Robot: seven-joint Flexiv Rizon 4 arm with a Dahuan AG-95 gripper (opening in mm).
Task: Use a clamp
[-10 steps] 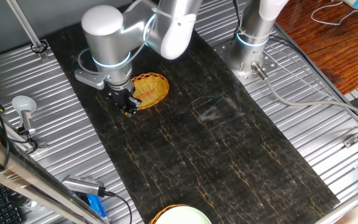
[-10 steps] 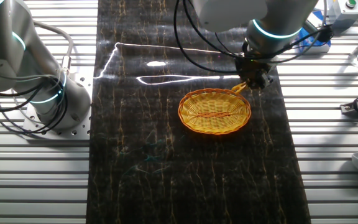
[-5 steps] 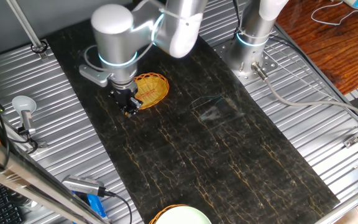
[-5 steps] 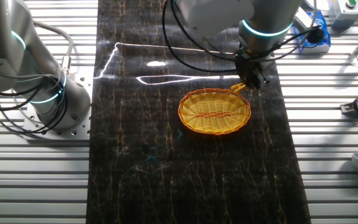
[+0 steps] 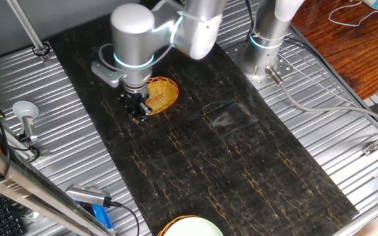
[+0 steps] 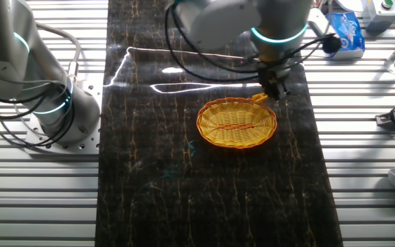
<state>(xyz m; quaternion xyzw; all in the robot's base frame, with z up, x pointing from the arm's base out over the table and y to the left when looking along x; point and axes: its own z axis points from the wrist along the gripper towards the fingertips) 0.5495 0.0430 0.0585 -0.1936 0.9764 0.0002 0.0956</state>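
Gripper (image 6: 275, 89): closed on the clamp (image 6: 260, 98), a tiny yellow-orange clip held at the basket (image 6: 236, 123) rim on the dark mat (image 6: 211, 192). Since a second ago the arm's big joint has swung sideways over the basket; gripper and clamp have shifted slightly with it.

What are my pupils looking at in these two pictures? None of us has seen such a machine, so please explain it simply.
Both pictures show one moment, taken by two fixed cameras on different sides of the table. The big silver jointed machine is a robot arm. At its tip is a small black gripper with two jaws, which work like fingers. The arm's silver base stands by, apart from the basket. On the long dark marbled mat lies a round yellow-orange woven basket. The gripper sits right at the basket's rim, and a tiny yellow-orange plastic clip shows at its jaws. It seems to be held there, but it is too small to be sure. The basket looks empty.
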